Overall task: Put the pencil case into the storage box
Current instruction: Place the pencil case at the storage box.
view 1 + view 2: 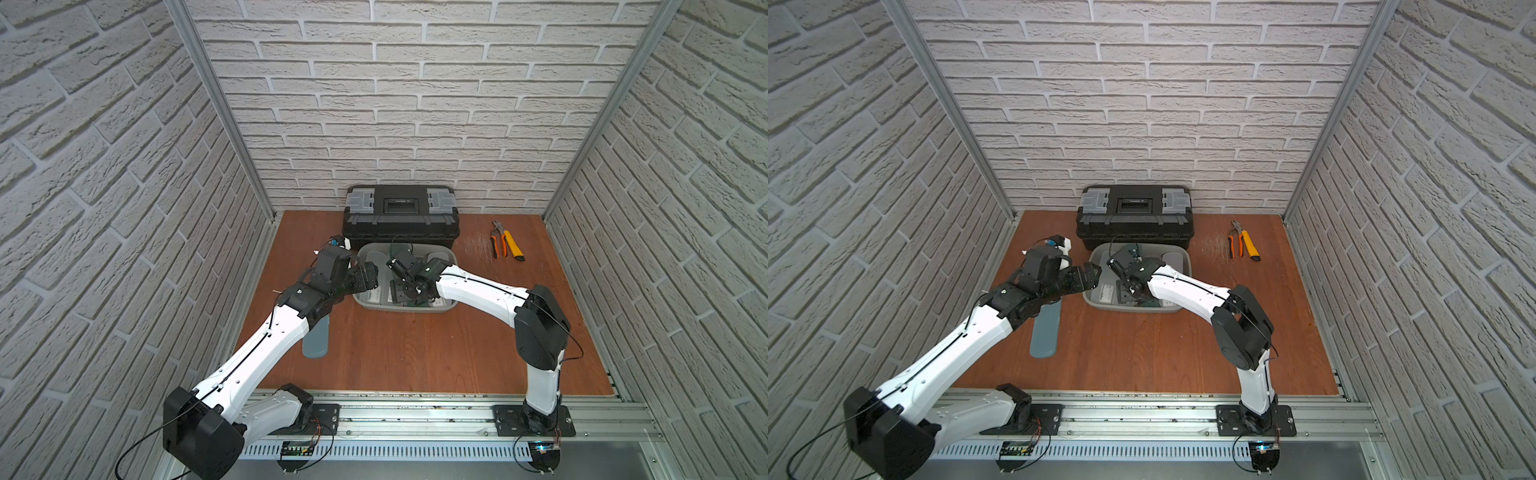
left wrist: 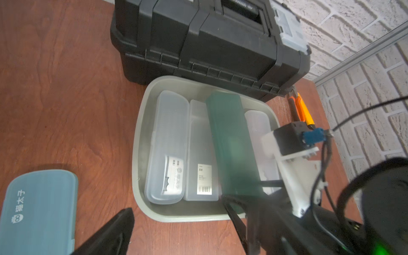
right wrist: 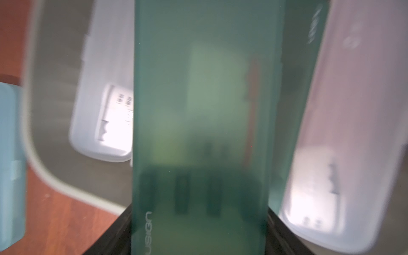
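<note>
Left wrist view: the right hand (image 3: 199,229) grips one end of a dark green translucent pencil case (image 2: 231,143), its jaws closed on the case's two long sides. The case slants lengthwise above the storage box (image 2: 136,152), with the held end low by the box's near rim. Whether it touches anything beneath cannot be told.

Three clear pencil cases (image 2: 167,143) lie side by side inside the box. In both top views the box sits near the middle of the table's far edge, just in front of a black toolbox (image 1: 401,220). The right arm reaches in from the near right, its elbow raised and its forearm sloping down over the box.

The left arm stretches from the near left corner, bent at the wrist. The left hand (image 1: 368,279) hangs wide and empty beside the box's left wall. A blue-grey pencil case (image 1: 316,345) lies flat on the table under that arm. Pliers (image 1: 496,241) and a yellow knife (image 1: 513,246) lie near the far right corner.
</note>
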You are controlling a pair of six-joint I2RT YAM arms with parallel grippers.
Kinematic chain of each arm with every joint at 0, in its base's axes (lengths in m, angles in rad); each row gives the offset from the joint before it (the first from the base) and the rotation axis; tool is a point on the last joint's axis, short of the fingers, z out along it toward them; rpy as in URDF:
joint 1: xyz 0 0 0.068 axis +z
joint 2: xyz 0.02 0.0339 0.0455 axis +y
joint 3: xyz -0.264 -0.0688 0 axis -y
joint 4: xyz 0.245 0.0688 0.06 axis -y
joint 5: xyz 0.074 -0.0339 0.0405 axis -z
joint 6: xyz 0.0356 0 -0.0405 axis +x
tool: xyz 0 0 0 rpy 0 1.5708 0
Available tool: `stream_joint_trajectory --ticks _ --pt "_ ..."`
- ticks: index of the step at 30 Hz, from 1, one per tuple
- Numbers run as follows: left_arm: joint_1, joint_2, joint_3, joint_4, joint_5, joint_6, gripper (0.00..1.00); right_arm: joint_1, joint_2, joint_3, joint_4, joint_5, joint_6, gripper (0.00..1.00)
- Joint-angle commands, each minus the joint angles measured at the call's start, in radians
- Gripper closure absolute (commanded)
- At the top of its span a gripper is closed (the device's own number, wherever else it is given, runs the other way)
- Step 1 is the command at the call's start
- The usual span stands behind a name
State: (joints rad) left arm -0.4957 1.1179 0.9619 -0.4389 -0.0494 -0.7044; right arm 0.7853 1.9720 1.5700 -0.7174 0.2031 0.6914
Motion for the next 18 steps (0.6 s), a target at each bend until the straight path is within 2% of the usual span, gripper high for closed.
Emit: stream_joint_trajectory --ticks 1,3,4,7,8,14,18 --pt "-0.007 -0.033 -0.031 0.038 -0.032 -0.021 0.02 0.001 -0.001 0.009 0.080 -0.002 0.067 0.63" --pt "-0.007 -0.044 -0.041 0.025 -0.041 -0.020 0.01 0.001 -0.001 0.000 0.101 -0.002 0.085 0.61" --pt "-0.006 -0.049 -0.044 0.018 -0.046 -0.018 0.01 0.000 -0.001 0.001 0.104 -0.003 0.089 0.57" --pt "-0.006 -0.066 -0.054 0.001 -0.063 -0.017 0.02 0.001 0.038 0.010 0.108 -0.026 0.090 0.31" --pt "-0.006 -0.069 -0.057 -0.004 -0.066 -0.016 0.02 0.000 0.042 0.011 0.111 -0.035 0.091 0.28" --pt "-0.007 -0.106 -0.085 -0.035 -0.124 -0.030 0.01 0.000 0.039 0.009 0.139 -0.080 0.089 0.15" --pt "0.013 -0.147 -0.122 -0.057 -0.170 -0.039 0.01 0.001 0.031 0.023 0.138 -0.090 0.059 0.12"
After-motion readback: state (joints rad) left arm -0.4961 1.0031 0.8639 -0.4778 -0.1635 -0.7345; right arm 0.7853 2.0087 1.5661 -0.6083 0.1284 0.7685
